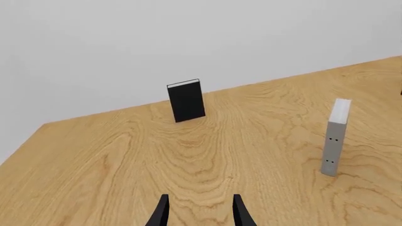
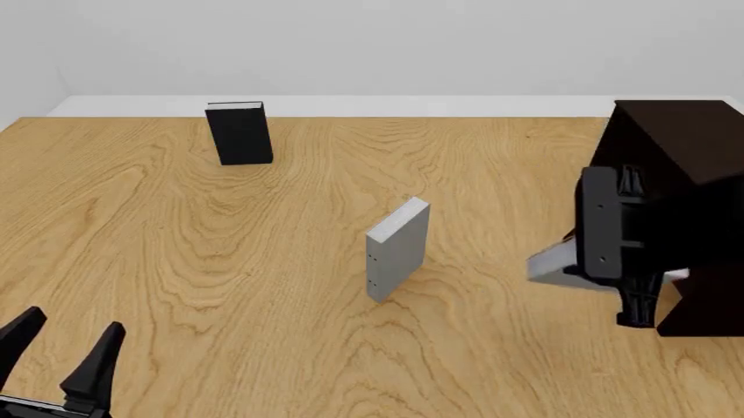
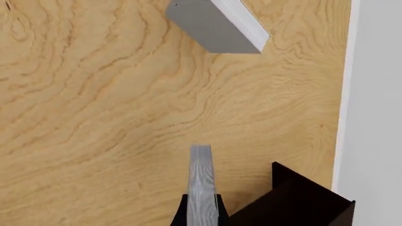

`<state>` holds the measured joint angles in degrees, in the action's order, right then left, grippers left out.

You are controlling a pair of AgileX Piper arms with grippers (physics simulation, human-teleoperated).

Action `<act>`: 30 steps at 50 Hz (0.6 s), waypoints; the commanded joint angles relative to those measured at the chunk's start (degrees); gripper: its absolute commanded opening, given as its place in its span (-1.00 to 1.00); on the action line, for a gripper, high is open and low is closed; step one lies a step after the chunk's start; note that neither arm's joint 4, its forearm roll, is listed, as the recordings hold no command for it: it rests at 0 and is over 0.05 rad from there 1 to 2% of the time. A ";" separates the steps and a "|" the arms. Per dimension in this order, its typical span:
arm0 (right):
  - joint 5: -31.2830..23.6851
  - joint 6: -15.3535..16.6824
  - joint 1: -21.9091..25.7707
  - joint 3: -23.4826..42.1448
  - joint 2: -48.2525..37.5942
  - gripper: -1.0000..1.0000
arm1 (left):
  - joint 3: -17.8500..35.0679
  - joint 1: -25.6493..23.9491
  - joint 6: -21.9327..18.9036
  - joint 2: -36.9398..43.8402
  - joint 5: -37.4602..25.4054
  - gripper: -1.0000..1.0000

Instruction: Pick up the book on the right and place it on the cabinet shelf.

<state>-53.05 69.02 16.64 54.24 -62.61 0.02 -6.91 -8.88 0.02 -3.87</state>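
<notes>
The right gripper (image 2: pixel 614 280) is closed on the book (image 2: pixel 556 264), a light grey one with a paler edge. It holds the book above the desk (image 2: pixel 233 261), lying almost flat, just in front of the dark cabinet (image 2: pixel 686 157) on the right side. In the right wrist view the book (image 3: pixel 201 183) shows as a thin grey slab between the two fingers (image 3: pixel 182 214), and a corner of the cabinet (image 3: pixel 295 202) is just beside it. The book is not yet on the cabinet shelf; the shelf itself I cannot see clearly, because the arm covers the opening.

The left gripper (image 2: pixel 58 353) is low at the near left edge of the desk, its fingers apart and holding nothing.

A grey book stands upright near the middle of the desk. A black book (image 2: pixel 240 132) stands upright at the far left, well apart from the others.
</notes>
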 commanded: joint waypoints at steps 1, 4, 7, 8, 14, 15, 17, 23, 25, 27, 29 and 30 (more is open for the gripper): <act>5.25 1.72 -0.24 -2.13 4.71 -1.00 | 0.00 -0.23 -0.38 0.00 0.13 1.00; 10.93 4.62 -1.46 -5.74 6.57 -1.00 | 0.00 -0.39 -0.46 0.00 0.05 1.00; 13.03 5.62 -1.58 -7.76 7.80 -1.00 | 0.00 -0.45 -0.63 0.00 0.14 1.00; 13.69 5.53 -1.41 -7.87 7.92 -1.00 | 0.00 -0.46 -0.68 0.00 0.14 1.00; 19.67 7.76 -0.77 -11.53 9.32 -1.00 | 0.00 -0.48 -1.02 0.00 0.16 1.00; 20.45 7.74 0.01 -11.75 9.28 -1.00 | 0.01 -0.47 -0.98 0.00 0.14 1.00; 22.18 8.01 -0.85 -12.19 9.30 -1.00 | 0.01 -0.52 -1.01 0.00 0.19 1.00; 27.09 9.32 -0.21 -13.76 9.15 -1.00 | 0.03 -0.45 -1.10 0.00 0.22 1.00; 30.20 10.73 0.30 -15.60 9.75 -1.00 | 0.03 -0.44 -1.16 0.00 0.28 1.00; 31.61 11.29 -0.07 -16.79 9.65 -1.00 | 0.03 -0.59 -1.10 0.00 0.22 1.00; 36.31 14.11 0.15 -20.30 10.41 -1.00 | 0.02 -0.74 -0.99 0.00 0.18 1.00; 35.64 12.39 1.12 -19.34 9.79 -1.00 | 0.03 -0.76 -0.95 0.00 0.15 1.00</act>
<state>-27.38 79.77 16.45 39.64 -53.79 0.05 -7.43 -9.84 0.02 -3.68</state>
